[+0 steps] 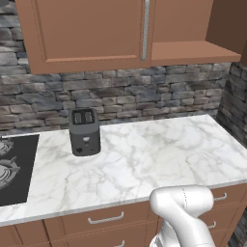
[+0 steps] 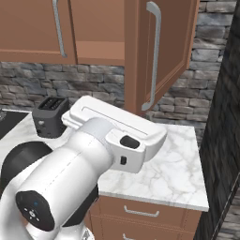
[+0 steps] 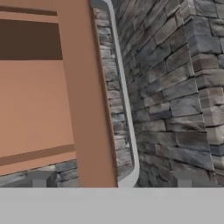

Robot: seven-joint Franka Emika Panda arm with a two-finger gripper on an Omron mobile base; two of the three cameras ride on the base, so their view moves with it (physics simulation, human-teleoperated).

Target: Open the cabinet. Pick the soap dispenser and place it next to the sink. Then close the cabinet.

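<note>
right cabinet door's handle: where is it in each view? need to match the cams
Left base view: not in it; the bar at top centre is the shut left door's handle.
Right base view: open right door's handle, upper right of centre, on the swung-out door.
Hand view: handle runs top to bottom at centre, on the door's edge.
Shared landmark: stone backsplash.

The cabinet point(image 1: 91, 34) hangs across the top of the left base view, above the stone wall point(image 1: 144, 91), with the counter point(image 1: 154, 159) below. A toaster point(image 1: 84, 131) stands on the counter at centre left, a cooktop point(image 1: 14, 169) at the left edge, drawers point(image 1: 103, 219) beneath. In the right base view the right door point(image 2: 159, 51) stands swung out, upper centre, its handle point(image 2: 153, 56) facing the camera
</note>
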